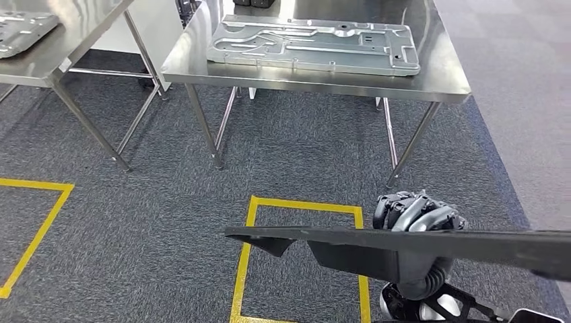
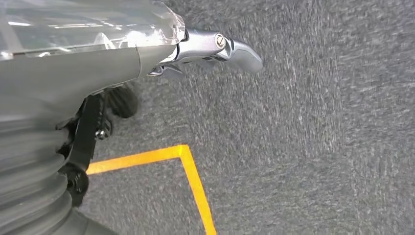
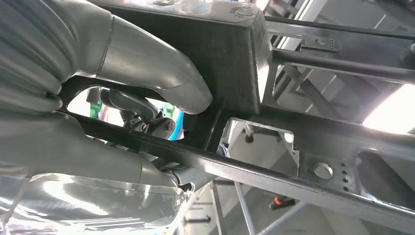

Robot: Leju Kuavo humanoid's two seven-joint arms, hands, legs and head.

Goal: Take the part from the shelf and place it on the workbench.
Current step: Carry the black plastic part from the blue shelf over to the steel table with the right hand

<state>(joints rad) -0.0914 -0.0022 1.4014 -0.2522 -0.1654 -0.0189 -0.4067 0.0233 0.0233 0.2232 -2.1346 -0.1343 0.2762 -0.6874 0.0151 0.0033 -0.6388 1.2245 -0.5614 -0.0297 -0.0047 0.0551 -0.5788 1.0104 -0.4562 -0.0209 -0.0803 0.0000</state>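
Note:
A long flat black part [image 1: 404,243] stretches across the bottom right of the head view, carried level above the carpet. My right hand [image 1: 417,214] grips it from below near its middle. In the right wrist view the grey thumb [image 3: 161,73] and darker fingers [image 3: 132,105] wrap around a bar of the black part [image 3: 254,169]. The steel workbench [image 1: 303,79] stands ahead, some way off. My left hand [image 2: 147,73] hangs over the carpet with its thumb [image 2: 220,49] stretched out and nothing in it.
A silver stamped plate [image 1: 313,44] covers most of the workbench top. A second steel table [image 1: 64,50] at the left carries another silver plate [image 1: 20,30]. Yellow tape squares [image 1: 303,205] mark the grey carpet; the workbench legs [image 1: 202,124] stand just beyond.

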